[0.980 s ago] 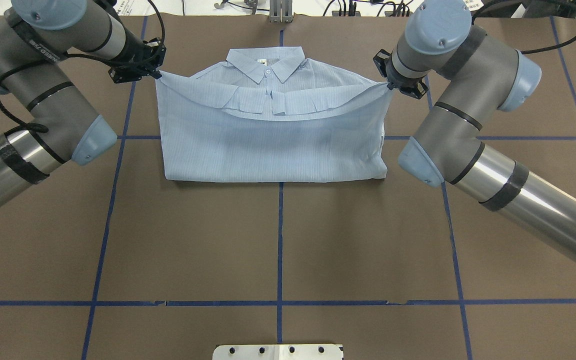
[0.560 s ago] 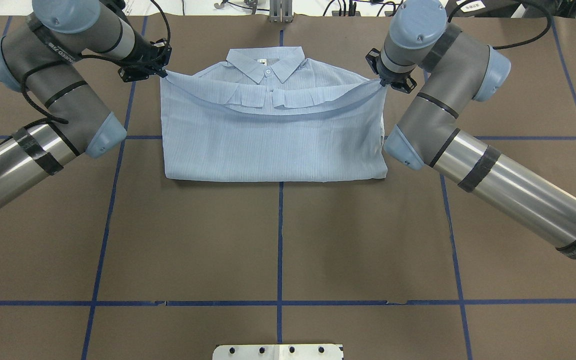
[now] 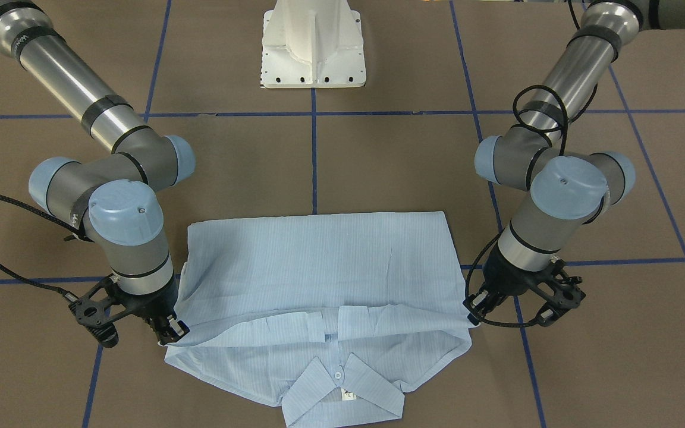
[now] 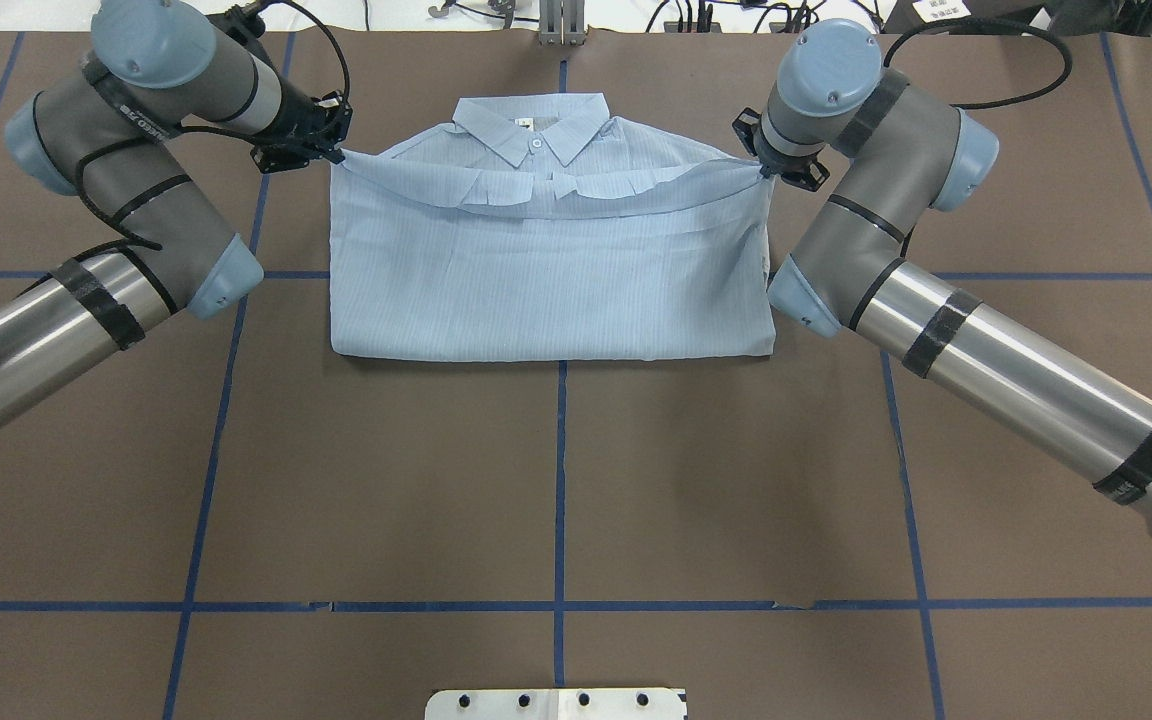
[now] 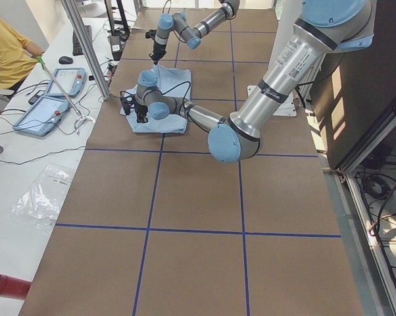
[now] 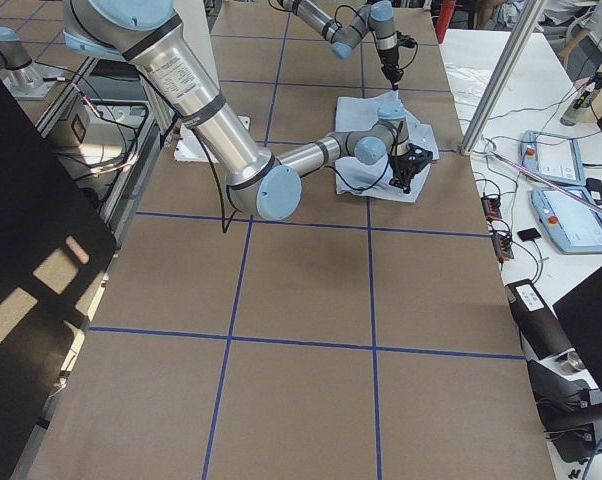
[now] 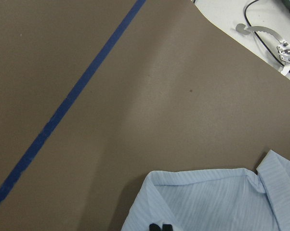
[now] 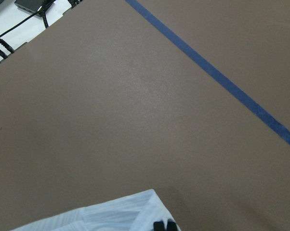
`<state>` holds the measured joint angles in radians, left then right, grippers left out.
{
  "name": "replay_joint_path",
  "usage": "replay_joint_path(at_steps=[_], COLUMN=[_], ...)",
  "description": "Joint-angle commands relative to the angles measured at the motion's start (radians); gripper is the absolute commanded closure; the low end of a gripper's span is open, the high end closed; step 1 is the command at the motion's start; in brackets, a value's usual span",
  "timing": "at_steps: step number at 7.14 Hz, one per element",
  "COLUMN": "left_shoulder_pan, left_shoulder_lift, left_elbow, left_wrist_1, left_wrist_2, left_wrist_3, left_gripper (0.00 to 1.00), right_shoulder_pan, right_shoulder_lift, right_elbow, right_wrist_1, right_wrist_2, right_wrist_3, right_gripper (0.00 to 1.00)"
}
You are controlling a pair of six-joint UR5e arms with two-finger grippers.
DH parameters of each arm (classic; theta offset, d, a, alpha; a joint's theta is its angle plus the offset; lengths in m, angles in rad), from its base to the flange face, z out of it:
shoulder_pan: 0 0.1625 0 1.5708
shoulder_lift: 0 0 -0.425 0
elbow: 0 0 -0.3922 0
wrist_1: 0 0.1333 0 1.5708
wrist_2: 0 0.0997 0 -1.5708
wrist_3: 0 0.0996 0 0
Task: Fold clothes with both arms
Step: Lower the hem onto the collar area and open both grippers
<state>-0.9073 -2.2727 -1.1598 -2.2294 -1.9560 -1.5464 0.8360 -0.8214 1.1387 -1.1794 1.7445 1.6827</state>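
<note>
Left tool, right tool: clamped on opposite corners of button-up shirt, folded-over edge, upper frame. Thin, limp, light fabric; sags between grips. Advise corner holds, edge taut.

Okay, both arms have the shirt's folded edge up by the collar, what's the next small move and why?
Probably lower both pincers to the table and open them. The left pincer and right pincer pinch the corners of the folded-over edge of the shirt. That edge spans just below the collar with a shadow under it, so the fold seems placed.
</note>
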Motion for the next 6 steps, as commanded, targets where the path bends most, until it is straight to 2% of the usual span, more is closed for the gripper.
replay_joint_path(at_steps=[1,5,6], left_shoulder_pan=[0.001,0.011,0.011], left_shoulder_lift=[-0.036,-0.05,-0.05], left_elbow=[0.014,0.072,0.072], left_wrist_1=[-0.006,-0.021,-0.021], left_wrist_2=[0.0,0.002,0.002], left_wrist_3=[-0.003,0.0,0.0], left_gripper=[1.0,1.0,0.94], right_shoulder_pan=[0.012,0.009,0.009], right_shoulder_lift=[0.008,0.002,0.004], right_elbow=[-0.011,-0.014,-0.014], right_wrist_1=[0.014,0.017,0.015], right_wrist_2=[-0.002,-0.002,-0.002], right_wrist_3=[-0.021,-0.028,-0.026], right_gripper=[1.0,1.0,0.85])
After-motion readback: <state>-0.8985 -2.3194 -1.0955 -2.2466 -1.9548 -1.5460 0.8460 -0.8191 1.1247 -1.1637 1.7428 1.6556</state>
